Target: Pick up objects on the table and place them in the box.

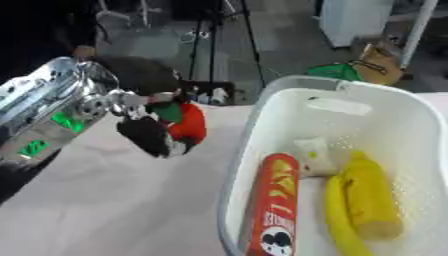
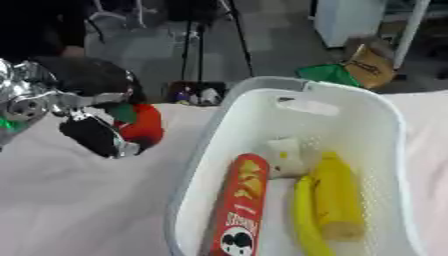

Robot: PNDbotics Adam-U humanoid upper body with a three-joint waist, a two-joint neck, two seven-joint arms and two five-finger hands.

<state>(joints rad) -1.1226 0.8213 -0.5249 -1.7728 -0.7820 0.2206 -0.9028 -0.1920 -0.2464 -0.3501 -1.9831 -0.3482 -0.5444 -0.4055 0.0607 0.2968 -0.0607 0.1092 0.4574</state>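
Observation:
My left hand [image 1: 153,132] hangs above the table to the left of the white basket [image 1: 262,107], its fingers curled round a red object with a green top [image 1: 186,121]. The hand and object are in the air, near the basket's left wall but outside it. Inside the basket lie a red tube can [image 1: 273,205], a yellow banana [image 1: 341,222], a yellow bottle and a small pale object [image 1: 317,156]. My right hand shows in neither view.
A pale cloth covers the table [image 1: 114,210]. Beyond the far edge are stands, a small dark box [image 1: 210,92] and a green and brown bag [image 1: 363,67] on the floor.

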